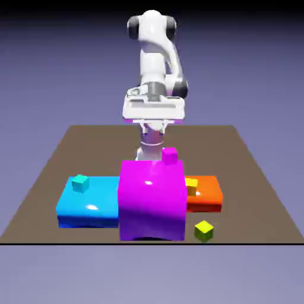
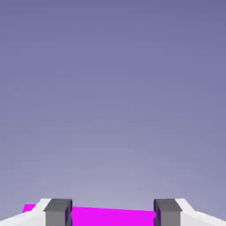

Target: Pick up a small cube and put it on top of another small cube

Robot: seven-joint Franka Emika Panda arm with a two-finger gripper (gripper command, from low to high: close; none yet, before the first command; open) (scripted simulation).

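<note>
On the brown table (image 1: 53,172) in the exterior view, the lime cube (image 1: 203,230) sits near the front edge, well apart from the raised arm; the golden-yellow cube (image 1: 191,184) rests on the orange block (image 1: 205,193). In the hand view, the gripper (image 2: 112,214) stands apart and empty over the magenta block (image 2: 112,216), facing backdrop.

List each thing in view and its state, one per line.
gripper: open, empty
lime cube: on the table, free
golden-yellow cube: on the orange block
magenta small cube: on the magenta block
cyan small cube: on the cyan block
</note>
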